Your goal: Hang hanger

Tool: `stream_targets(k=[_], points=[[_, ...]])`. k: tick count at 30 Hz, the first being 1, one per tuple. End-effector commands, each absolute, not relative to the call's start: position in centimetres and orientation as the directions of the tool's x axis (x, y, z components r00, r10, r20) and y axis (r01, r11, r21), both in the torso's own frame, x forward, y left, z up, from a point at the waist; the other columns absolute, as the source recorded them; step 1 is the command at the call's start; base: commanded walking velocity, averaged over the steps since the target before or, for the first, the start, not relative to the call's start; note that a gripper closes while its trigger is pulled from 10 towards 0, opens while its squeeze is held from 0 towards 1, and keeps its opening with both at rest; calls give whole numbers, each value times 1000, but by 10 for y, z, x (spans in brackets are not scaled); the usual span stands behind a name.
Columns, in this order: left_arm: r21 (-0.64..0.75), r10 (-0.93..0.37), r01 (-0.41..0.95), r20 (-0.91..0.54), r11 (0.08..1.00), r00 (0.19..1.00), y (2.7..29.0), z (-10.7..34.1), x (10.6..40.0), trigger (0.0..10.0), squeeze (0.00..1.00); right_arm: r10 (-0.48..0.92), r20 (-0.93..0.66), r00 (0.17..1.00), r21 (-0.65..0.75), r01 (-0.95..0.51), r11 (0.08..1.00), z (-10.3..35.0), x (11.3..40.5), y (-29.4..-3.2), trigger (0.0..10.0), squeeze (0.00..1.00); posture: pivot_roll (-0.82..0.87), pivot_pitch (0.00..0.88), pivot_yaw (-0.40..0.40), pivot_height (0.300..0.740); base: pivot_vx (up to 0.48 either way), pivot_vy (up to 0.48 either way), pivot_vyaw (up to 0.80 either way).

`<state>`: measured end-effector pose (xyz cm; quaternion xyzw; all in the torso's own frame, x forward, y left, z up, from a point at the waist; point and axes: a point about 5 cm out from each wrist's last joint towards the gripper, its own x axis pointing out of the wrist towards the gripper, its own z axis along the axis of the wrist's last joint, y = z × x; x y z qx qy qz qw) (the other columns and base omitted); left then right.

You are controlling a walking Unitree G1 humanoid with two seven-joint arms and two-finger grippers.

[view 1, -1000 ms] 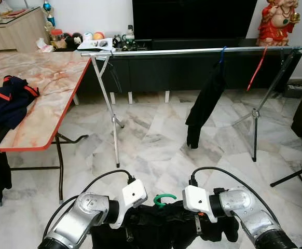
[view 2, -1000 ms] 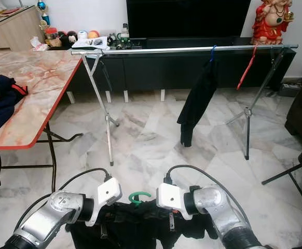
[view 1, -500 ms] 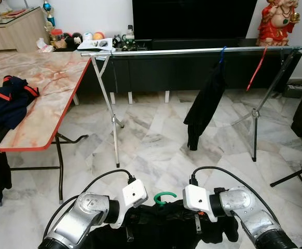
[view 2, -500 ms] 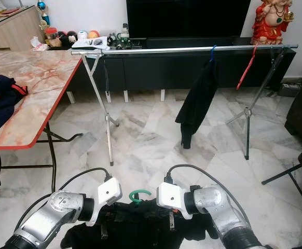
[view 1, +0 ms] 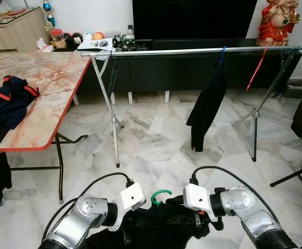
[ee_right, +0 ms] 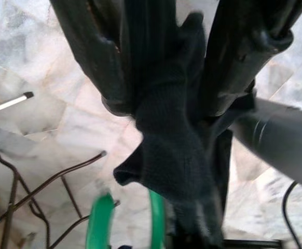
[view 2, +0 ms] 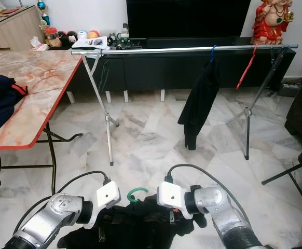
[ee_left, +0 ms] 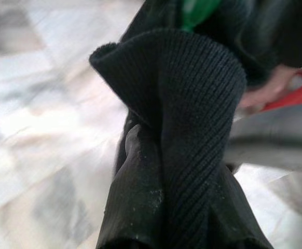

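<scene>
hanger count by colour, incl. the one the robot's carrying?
Green: 1, hook rising from the black garment held between the left hand and right hand.
Blue: 1, hook on the rail, carrying a dark garment.
Red: 1, bare hanger on the rail.
Black: 1, bare hanger on the rail.
Total: 4

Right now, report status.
Both pincers shut on black garment, left, right. Green hanger hook up. Rail ahead across bare floor.

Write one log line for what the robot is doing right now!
left tool: grips black garment | right tool: grips garment | green hanger: hook up | rail: ahead
</scene>
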<state>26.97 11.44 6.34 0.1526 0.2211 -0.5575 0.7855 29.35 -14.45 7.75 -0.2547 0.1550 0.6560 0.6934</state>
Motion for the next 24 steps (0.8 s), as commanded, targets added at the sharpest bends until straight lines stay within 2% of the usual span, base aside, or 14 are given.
stream_targets(k=[1,4,9,13,14,15,17,18,19,20,21,22,23,24], points=[[58,-771,924,-533,378,349,126,66,278,0,0,811,-584,38,-125,-991,-43,75,289,-145,10000,1000,104,47,10,740,0,0,0],[101,-733,902,-548,420,403,131,63,283,0,0,765,-643,37,-128,-990,-60,70,288,-152,10000,1000,104,47,10,740,0,0,0],[155,-648,836,-564,526,512,146,48,286,0,0,716,-679,162,-203,-979,29,67,296,-163,10000,1000,100,45,13,740,0,0,0],[172,-593,745,-502,645,629,153,45,290,0,0,748,-615,249,-214,-966,146,69,297,-168,10000,1000,97,44,8,740,0,0,0],[180,-579,723,-486,667,655,154,45,291,0,0,744,-602,291,-229,-955,188,69,299,-170,10000,1000,96,43,6,740,0,0,0],[203,-532,659,-445,724,721,159,47,295,0,0,702,-564,434,-273,-901,337,68,306,-179,10000,992,95,39,4,740,0,0,0],[210,-520,644,-435,735,735,160,47,296,0,0,687,-556,468,-284,-884,372,68,307,-182,10000,992,95,39,4,740,0,0,0],[201,-498,605,-402,771,768,161,49,298,0,0,612,-527,590,-312,-804,506,64,312,-191,10000,0,97,36,6,740,0,0,0],[201,-498,605,-402,771,768,161,49,298,0,0,612,-527,590,-312,-804,506,64,312,-191,10000,0,97,36,6,740,0,0,0],[199,-464,556,-369,807,806,164,51,299,0,0,486,-502,716,-314,-674,669,57,315,-203,10000,0,96,31,8,740,0,0,0],[204,-444,530,-351,823,824,165,51,299,2745,0,422,-483,768,-300,-597,744,51,315,-208,10000,0,95,27,10,740,0,0,0],[212,-426,508,-334,835,841,167,51,299,4902,0,357,-465,810,-270,-514,814,45,313,-213,10000,0,94,24,12,740,0,0,0],[214,-405,482,-323,849,856,169,50,298,10000,0,294,-459,839,-199,-419,886,36,308,-216,10000,0,95,21,15,740,0,0,0],[210,-388,461,-312,862,867,171,49,297,10000,0,229,-462,857,-140,-325,935,27,302,-219,10000,0,95,18,16,740,0,0,0]])
